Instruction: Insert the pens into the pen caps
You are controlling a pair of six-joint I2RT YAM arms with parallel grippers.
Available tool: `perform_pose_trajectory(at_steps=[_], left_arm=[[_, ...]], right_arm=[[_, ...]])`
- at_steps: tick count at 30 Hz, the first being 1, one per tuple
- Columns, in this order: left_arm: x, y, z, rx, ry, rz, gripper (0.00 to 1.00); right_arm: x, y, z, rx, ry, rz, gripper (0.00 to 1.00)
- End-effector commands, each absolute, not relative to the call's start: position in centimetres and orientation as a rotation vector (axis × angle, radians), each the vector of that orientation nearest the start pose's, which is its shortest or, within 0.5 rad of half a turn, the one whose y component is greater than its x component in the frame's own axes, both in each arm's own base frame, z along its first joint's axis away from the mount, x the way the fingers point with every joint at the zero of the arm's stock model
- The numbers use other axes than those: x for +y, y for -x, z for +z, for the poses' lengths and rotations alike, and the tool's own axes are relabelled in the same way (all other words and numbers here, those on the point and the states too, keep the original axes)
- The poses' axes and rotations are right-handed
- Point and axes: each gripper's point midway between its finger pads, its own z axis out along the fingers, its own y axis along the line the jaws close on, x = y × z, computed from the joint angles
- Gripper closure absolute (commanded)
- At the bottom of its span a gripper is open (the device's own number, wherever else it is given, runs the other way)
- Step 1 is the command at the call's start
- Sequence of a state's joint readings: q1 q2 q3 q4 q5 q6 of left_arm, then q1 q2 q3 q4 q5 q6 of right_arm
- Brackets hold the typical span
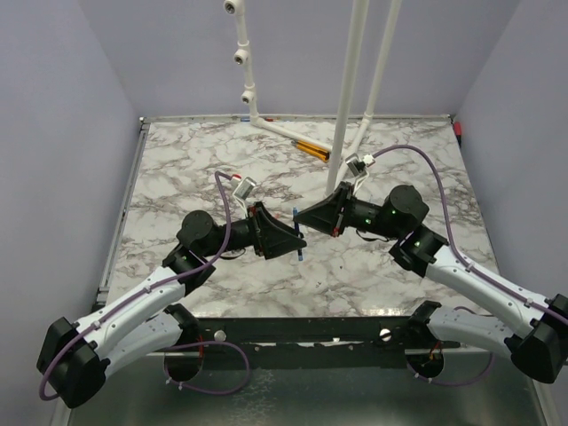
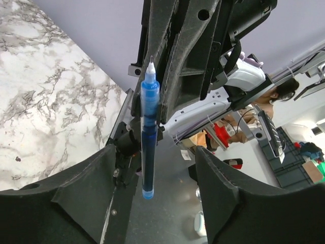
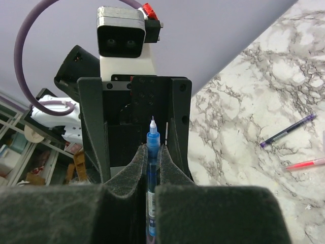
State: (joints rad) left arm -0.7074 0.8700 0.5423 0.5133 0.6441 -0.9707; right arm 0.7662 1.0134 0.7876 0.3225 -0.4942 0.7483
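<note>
Pinches the light, stiff, likely slick blue pen mid-barrel with right fingers, tip at 12 o'clock, left fingers spread wide.

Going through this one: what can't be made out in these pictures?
- Pen caps: none can be picked out in any view; probably too small for the top view.
- Blue pen: its lower barrel is partly hidden between the right hand's fingers in the right wrist view.
- Pink-red pen: cut off by the right wrist view's right edge.
- Dark pen beside it: black or purple, unclear.
</note>
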Motion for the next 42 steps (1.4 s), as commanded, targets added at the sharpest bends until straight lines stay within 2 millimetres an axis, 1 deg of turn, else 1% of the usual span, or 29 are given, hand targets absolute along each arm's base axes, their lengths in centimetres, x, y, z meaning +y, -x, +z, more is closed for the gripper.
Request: perform_pose_trajectory(at_steps=[1,5,8,12,16,20,24,30,32,34,36,37,39,42], left_arm=[[-29.6,-13.3,32.1,1.594,-0.471,-1.803,0.38],[-29.7,-13.5,32.0,1.599,-0.463,-1.797,0.44],[-29.8,-13.6,31.9,1.601,-0.459,-1.796,0.51],[-29.9,-13.6,32.1,1.591,-0.459,-1.798,0.56],[-29.9,-13.5,32.4,1.580,-0.466,-1.802,0.65],[-29.9,-13.5,32.4,1.573,-0.469,-1.802,0.84],[-29.9,-13.4,32.5,1.561,-0.469,-1.800,1.00],[-29.6,-13.3,32.6,1.537,-0.465,-1.790,1.00],[-29.5,-13.4,32.6,1.536,-0.458,-1.784,1.00],[-29.5,-13.5,32.4,1.540,-0.456,-1.776,1.00],[-29.6,-13.9,31.5,1.582,-0.449,-1.745,1.00],[-29.6,-14.2,30.8,1.613,-0.444,-1.714,1.00],[-29.4,-14.8,30.0,1.657,-0.446,-1.644,1.00],[-29.0,-15.6,29.1,1.709,-0.454,-1.530,1.00]], right_arm=[[32.5,-16.8,34.9,1.577,0.535,1.588,0.99],[32.7,-16.8,34.7,1.584,0.538,1.582,0.99],[32.7,-16.8,34.7,1.586,0.537,1.579,1.00],[32.9,-16.9,34.2,1.607,0.539,1.580,0.99],[33.1,-16.9,33.9,1.617,0.543,1.575,0.99],[33.2,-16.8,33.6,1.629,0.550,1.570,0.99],[33.1,-16.8,33.4,1.629,0.543,1.564,0.99],[33.0,-16.6,33.3,1.637,0.555,1.564,0.98],[32.9,-16.6,33.5,1.637,0.559,1.555,0.84],[32.7,-16.7,33.7,1.639,0.561,1.534,0.73],[32.3,-16.7,34.1,1.638,0.562,1.504,0.58],[32.1,-16.8,34.1,1.646,0.561,1.482,0.53],[31.6,-17.2,34.2,1.671,0.560,1.418,0.46],[30.6,-18.0,33.5,1.722,0.532,1.313,0.43]])
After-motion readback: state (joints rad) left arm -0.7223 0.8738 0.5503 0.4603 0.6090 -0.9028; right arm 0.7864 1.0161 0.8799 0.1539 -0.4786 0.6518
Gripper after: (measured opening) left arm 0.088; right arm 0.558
